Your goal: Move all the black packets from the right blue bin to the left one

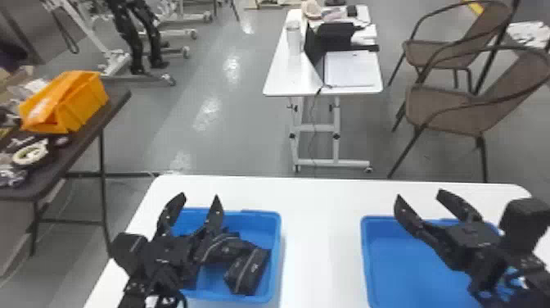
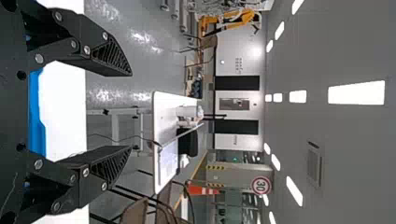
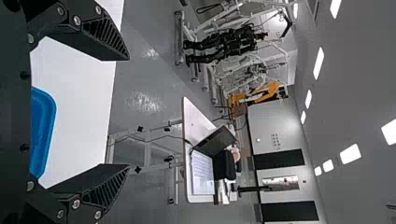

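Note:
Several black packets [image 1: 247,271] lie in the left blue bin [image 1: 277,250], partly covered by the left arm. Above that bin's far left part, my left gripper [image 1: 200,200] stands open with nothing between its fingers. The right blue bin [image 1: 365,262] shows bare blue floor where the right arm does not cover it. Over its far side is my right gripper [image 1: 418,196], also open and holding nothing. In the left wrist view the left gripper [image 2: 131,111] is spread wide, and in the right wrist view the right gripper [image 3: 129,113] has its fingers wide apart.
Both bins stand on a white table [image 1: 319,245], with a strip of tabletop between them. Beyond it are a smaller white table [image 1: 278,78] with a laptop and brown chairs [image 1: 450,106]. A dark side table at the left carries an orange crate [image 1: 82,102].

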